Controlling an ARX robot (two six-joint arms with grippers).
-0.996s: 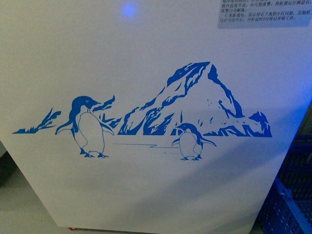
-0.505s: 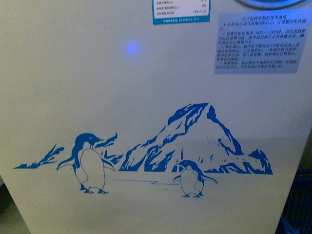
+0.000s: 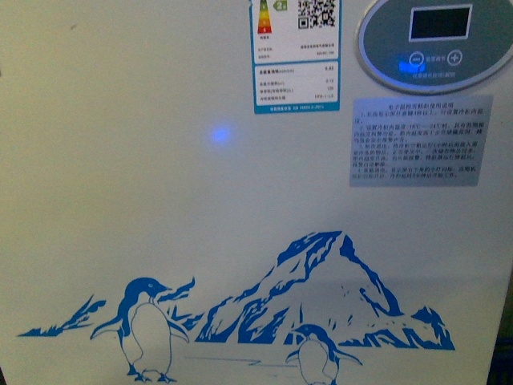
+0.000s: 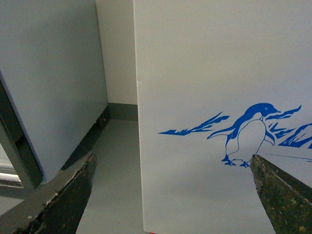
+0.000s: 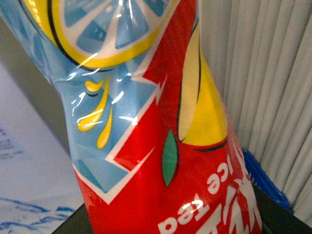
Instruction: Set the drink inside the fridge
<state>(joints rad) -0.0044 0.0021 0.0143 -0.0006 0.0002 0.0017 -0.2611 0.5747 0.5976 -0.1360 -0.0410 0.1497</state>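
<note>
1. White chest fridge with blue penguin picture [image 3: 160, 200] stands just ahead of the left gripper [image 4: 173, 157], which is spread wide and empty.
2. Clear plastic bottle, blue-yellow-red label [image 5: 146, 122], sits in the right gripper [image 5: 170, 226], seemingly clamped.
3. Lid unseen; raising blind could strike bottle on the fridge front.

Fridge [image 3: 160, 200] front blocks everything ahead. A clear floor gap [image 4: 117, 165] lies between it and the grey cabinet [image 4: 53, 83].

I log: front view dim, bluish, soft; fridge [image 4: 195, 73] beyond jaws of left gripper [image 4: 171, 160] evenly lit; glare on bottle [image 5: 122, 117].
</note>
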